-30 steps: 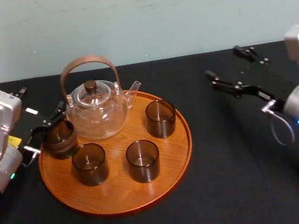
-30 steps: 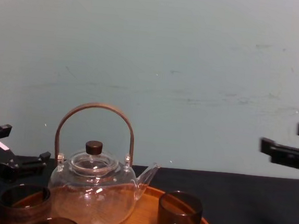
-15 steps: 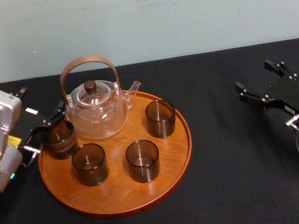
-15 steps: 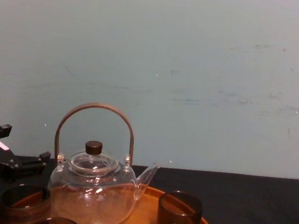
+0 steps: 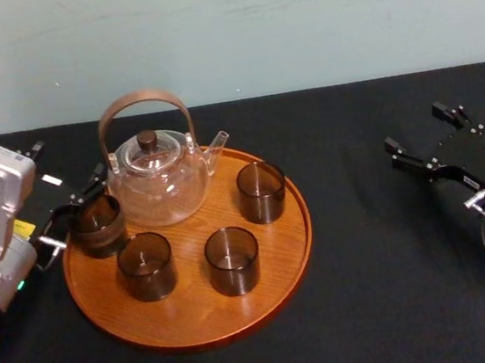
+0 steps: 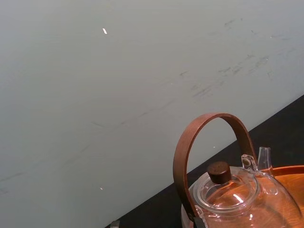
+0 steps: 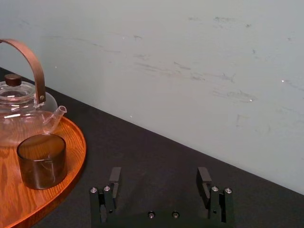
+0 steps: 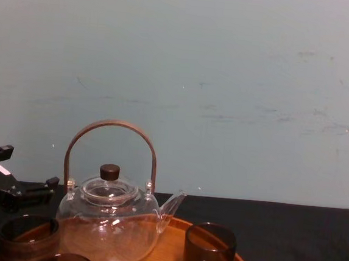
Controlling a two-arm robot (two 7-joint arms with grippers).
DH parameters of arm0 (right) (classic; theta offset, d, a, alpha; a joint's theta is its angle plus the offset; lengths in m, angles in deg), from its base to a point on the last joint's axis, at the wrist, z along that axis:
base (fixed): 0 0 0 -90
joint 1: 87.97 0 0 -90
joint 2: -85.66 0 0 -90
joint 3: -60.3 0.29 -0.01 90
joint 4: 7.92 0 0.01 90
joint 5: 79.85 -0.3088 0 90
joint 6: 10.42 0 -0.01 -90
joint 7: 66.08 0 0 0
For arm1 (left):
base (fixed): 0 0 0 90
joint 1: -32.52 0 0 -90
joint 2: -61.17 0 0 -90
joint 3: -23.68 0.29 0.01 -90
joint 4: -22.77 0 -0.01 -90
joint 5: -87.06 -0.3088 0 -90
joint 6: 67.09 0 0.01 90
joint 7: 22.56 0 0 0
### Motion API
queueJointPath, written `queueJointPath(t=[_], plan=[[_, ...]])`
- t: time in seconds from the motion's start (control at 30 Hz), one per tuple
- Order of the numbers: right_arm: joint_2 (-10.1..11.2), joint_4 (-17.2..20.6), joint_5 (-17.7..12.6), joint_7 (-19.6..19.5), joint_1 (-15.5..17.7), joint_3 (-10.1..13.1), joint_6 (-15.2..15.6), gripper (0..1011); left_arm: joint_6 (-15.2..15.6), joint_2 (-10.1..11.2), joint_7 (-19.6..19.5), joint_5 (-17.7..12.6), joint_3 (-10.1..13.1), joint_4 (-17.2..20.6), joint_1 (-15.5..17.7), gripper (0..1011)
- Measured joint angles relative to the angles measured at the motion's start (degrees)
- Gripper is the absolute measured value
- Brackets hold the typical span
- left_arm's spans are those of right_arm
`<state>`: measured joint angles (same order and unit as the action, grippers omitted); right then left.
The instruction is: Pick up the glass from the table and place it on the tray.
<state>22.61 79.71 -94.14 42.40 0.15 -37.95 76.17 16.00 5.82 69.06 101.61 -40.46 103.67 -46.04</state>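
A large round orange-brown wooden tray [image 5: 198,320] with a low raised rim is seen left of centre in the head view, laid on a black table [image 5: 369,272]. A smoky brown cylindrical glass [image 5: 97,226] is stood upright on the tray at its left edge, just inside the rim. It is just beside a clear glass teapot [image 5: 155,179] with an arched brown handle and a dark lid knob, which is placed at the upper part of the tray. Three more smoky brown glasses [image 5: 232,260] are stood upright on the tray, at lower left, lower centre and right of the teapot's spout, each apart from the others.

The left gripper [image 5: 76,209] is found at the tray's left edge, open above and behind the smoky brown cylindrical glass, with black parts seen above and at the lower left of it. The glass is not pinched. In the chest view this gripper is seen at lower left, behind the same glass.

The right gripper [image 5: 413,125] is seen at the right of the head view, over the black table and well apart from the tray. Its pincer is spread wide, with nothing held between. In the right wrist view the tray, the teapot and one glass are seen far off at the left. A pale green wall [image 5: 293,16] is seen behind the table.
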Motion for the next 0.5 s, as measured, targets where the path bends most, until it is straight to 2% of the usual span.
queueJointPath(t=[0.5], plan=[[0.10,0.21,-0.18,0.12,-0.07,-0.09,0.05,1002,0.00,0.00,0.00,0.00,0.00,0.00,0.00,1001]])
